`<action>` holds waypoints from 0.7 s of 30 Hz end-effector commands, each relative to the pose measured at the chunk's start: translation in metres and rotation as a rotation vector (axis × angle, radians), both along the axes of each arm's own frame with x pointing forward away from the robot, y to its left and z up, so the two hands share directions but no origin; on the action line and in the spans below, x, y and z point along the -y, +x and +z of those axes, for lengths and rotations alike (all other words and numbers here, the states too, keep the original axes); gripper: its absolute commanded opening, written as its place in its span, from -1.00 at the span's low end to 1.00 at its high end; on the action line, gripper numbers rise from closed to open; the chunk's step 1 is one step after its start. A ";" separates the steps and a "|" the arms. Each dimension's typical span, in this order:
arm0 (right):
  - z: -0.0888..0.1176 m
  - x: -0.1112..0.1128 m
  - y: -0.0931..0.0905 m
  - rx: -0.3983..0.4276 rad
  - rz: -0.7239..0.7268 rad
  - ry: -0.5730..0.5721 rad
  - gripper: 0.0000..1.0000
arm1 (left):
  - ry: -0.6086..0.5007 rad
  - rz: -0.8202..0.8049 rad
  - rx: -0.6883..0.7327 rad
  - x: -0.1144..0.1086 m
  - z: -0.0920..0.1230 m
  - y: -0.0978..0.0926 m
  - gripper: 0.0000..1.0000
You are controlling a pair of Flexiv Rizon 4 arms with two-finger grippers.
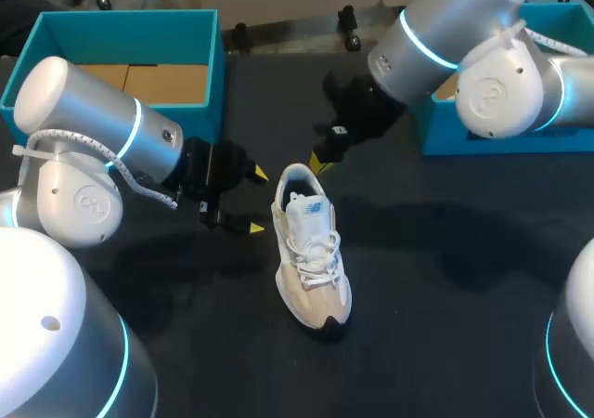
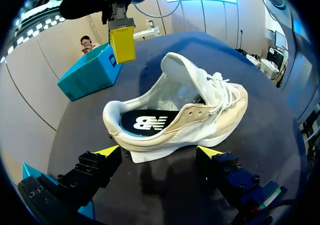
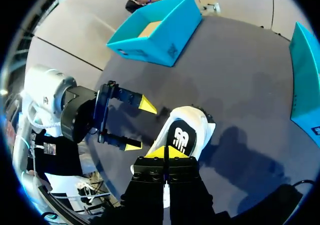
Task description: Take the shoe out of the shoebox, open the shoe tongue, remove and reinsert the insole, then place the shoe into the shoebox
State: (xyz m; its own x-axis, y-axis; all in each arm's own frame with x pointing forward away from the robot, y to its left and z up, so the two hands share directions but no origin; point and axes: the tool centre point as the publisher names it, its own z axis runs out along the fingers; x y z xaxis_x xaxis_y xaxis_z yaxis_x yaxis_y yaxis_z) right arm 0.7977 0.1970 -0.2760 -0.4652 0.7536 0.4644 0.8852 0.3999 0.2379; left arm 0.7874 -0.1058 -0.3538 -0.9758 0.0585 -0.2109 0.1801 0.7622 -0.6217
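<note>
Sitting on the counter: the shoe [image 1: 311, 246], a white and beige sneaker, stands upright on its sole near the middle of the dark counter [image 1: 445, 279], out of any box, toe toward the robot and heel away from it.
Tongue: the tongue [image 2: 185, 67] stands raised and pulled forward over the white laces [image 2: 222, 92], leaving the mouth of the shoe wide.
Insole: the dark insole [image 2: 145, 122] lies flat inside the shoe, seen through the heel opening.
Left arm: the left arm [image 1: 93, 125] comes in from the left and ends beside the shoe's heel half.
Left jaws: released and spread wide; their yellow fingertips [image 1: 257, 173] sit just beside the sole on the shoe's left, and grip nothing.
Right arm: the right arm [image 1: 436, 37] comes in from the right rear and ends behind the heel.
Right jaws: clenched, the two yellow tips [image 3: 165, 152] pressed together with nothing between them, hovering just above and behind the heel rim.
Shoebox: the teal shoebox [image 1: 130, 37] stands open at the back left, well apart from the shoe, with brown cardboard [image 1: 167, 82] inside.
Second box: another teal box [image 1: 483, 144] stands at the right rear, partly behind the right arm.
</note>
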 end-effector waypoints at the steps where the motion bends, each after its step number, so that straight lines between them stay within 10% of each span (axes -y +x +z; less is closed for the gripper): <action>1: 0.000 -0.002 -0.001 0.008 -0.007 -0.021 -1.00 | 0.002 0.001 0.001 0.000 0.000 -0.001 1.00; 21: -0.024 -0.016 -0.004 -0.012 -0.212 -0.234 -1.00 | -0.024 -0.116 0.049 -0.043 0.064 0.017 1.00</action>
State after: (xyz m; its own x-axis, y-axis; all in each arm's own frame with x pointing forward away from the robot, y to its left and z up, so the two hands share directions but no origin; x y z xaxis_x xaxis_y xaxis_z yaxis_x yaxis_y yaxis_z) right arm 0.7907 0.2029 -0.2956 -0.2857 0.8992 0.3313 0.9544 0.2357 0.1833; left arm 0.8073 -0.0770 -0.3040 -0.9524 0.1524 -0.2641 0.2900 0.7204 -0.6300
